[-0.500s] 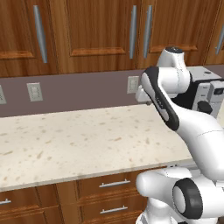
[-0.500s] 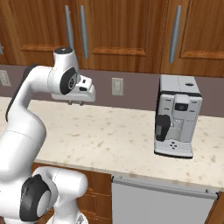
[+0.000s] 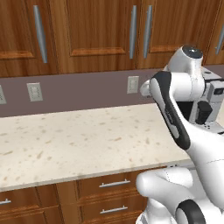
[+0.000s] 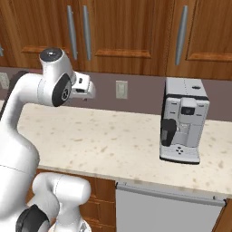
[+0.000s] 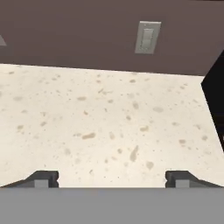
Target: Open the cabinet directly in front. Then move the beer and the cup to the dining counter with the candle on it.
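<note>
The reddish-brown wall cabinet hangs above the counter with its doors shut. Its long vertical metal handles stand side by side, and the same cabinet shows in the right base view. My gripper is open with nothing between its fingertips. It hovers over the speckled counter and points at the backsplash, well below the cabinet handles. The white hand sticks out from the arm toward the wall. The beer, the cup, the candle and the dining counter are out of view.
A beige speckled countertop runs along a wall with outlets. A grey coffee machine stands on it to the right of the arm. Drawers sit below, and a dishwasher front is under the machine.
The arm's upper joint has drawn back toward the base and risen a little. The hand stays about where it was, and the cabinet doors have not moved.
</note>
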